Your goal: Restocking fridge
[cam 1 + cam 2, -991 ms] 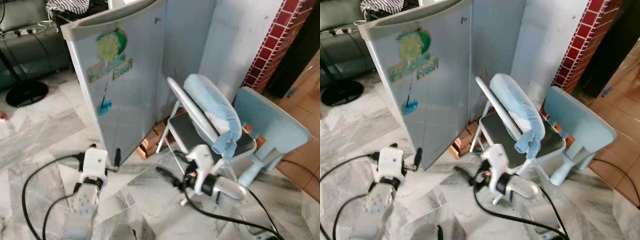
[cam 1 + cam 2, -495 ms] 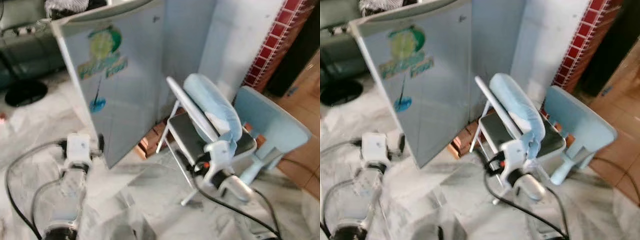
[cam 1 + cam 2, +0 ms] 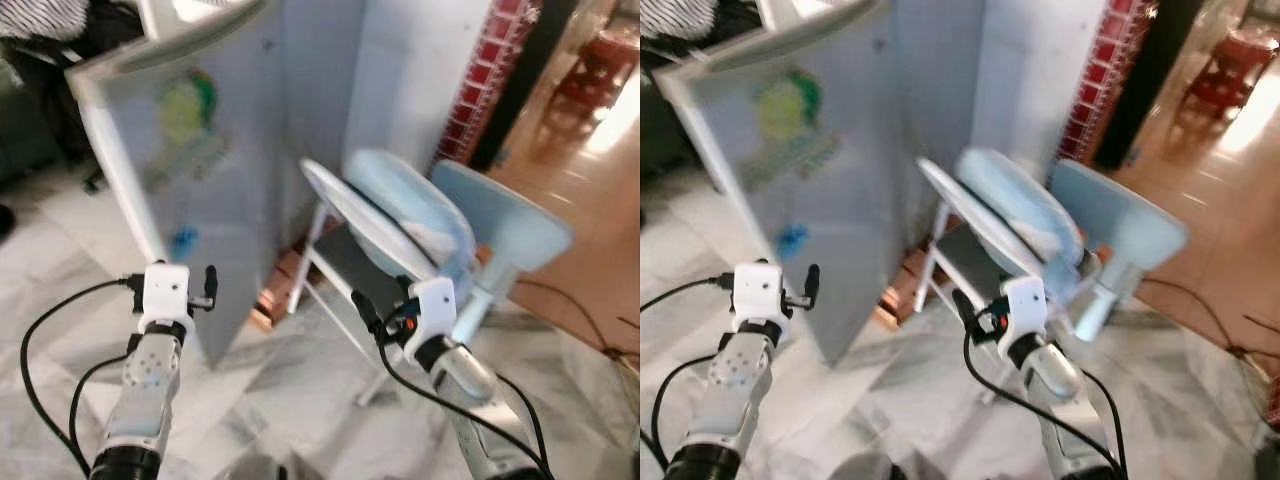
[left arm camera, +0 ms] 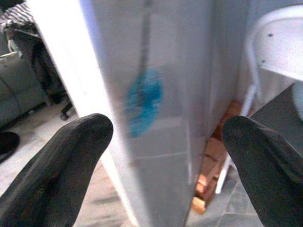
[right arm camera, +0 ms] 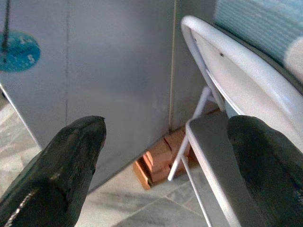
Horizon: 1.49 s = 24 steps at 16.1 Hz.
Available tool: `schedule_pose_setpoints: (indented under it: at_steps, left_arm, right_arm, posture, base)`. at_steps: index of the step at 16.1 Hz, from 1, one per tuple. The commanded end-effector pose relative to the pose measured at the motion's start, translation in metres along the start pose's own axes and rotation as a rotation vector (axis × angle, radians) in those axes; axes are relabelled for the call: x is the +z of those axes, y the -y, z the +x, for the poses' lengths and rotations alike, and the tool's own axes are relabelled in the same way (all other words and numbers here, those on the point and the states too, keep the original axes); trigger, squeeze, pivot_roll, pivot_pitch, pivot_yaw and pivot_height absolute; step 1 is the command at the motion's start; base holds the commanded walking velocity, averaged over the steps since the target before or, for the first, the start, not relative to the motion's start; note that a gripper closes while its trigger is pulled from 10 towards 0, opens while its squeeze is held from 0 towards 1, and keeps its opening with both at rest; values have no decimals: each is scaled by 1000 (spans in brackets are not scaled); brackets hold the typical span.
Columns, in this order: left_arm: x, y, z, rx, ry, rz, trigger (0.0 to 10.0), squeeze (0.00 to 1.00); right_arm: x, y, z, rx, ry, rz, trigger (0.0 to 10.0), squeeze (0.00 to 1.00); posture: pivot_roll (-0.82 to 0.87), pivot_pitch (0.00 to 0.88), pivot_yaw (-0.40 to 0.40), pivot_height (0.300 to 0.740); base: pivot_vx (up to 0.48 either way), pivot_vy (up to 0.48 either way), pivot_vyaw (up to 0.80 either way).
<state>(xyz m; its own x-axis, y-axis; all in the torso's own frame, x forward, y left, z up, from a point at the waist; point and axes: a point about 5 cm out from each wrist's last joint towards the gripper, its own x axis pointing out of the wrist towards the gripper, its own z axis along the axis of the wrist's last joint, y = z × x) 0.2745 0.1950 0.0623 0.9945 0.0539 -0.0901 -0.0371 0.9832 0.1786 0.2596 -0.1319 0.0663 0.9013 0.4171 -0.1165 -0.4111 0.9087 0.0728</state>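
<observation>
The small grey fridge has its door [image 3: 190, 150] shut, with a green and blue sticker [image 3: 790, 105] on its face. My left gripper [image 3: 208, 285] is open and held at the door's free edge [image 4: 71, 94], which lies between its two fingers [image 4: 66, 156] without touching them. My right gripper [image 3: 362, 308] is open too, with nothing in it. It sits low in front of the white folding chair [image 3: 340, 215] and points at the gap between door and chair. In the right wrist view its fingers [image 5: 66, 161] frame the door and the chair's leg.
A blue towel [image 3: 410, 205] is draped over the folding chair beside the fridge. A light blue plastic chair [image 3: 505, 225] stands behind it on the right. Bricks [image 5: 158, 158] prop the fridge's base. A red tiled pillar [image 3: 490, 70] rises at the back right. Black cables [image 3: 45, 330] trail over the marble floor.
The camera has swung up and to the right, and the picture is blurred. My left gripper has moved to the door's edge, and the right gripper has come nearer the folding chair.
</observation>
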Motion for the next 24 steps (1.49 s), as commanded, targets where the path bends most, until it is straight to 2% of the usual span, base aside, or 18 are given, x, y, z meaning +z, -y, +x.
schedule_pose_setpoints:
  at_steps: [1,5,13,15,16,21,24]
  left_arm:
    - [-4,4,-3,-11,-21,-8,10000,0]
    - [-8,8,-7,-15,-27,-14,10000,0]
    - [-10,10,-9,-19,-35,-12,10000,0]
    - [-13,11,-10,-8,-66,-22,10000,0]
    - [-10,12,-10,-27,-26,-22,10000,0]
    - [-9,13,-12,-54,-6,-11,10000,0]
    - [-9,14,-16,-58,2,-17,10000,0]
  right_arm:
    - [-4,6,-2,-31,-12,-6,10000,0]
    - [-8,7,-2,-41,-23,-8,10000,0]
    - [-5,7,10,-67,-19,-24,10000,0]
    - [-6,7,11,-71,-20,-26,10000,0]
    - [-6,8,11,-82,-21,-33,10000,0]
    - [1,13,18,-165,6,-76,10000,0]
    - [6,27,9,-296,54,-78,10000,0]
  posture:
    - [157,22,-12,740]
    - [156,28,-14,740]
    - [160,27,-16,740]
    - [159,27,-16,740]
    - [157,27,-15,740]
    - [154,24,-13,740]
    - [154,22,-15,740]
  base:
    - [0,0,0]
    - [0,61,0]
    - [0,480,0]
    - [0,480,0]
    - [0,337,0]
    - [0,0,0]
    - [0,0,0]
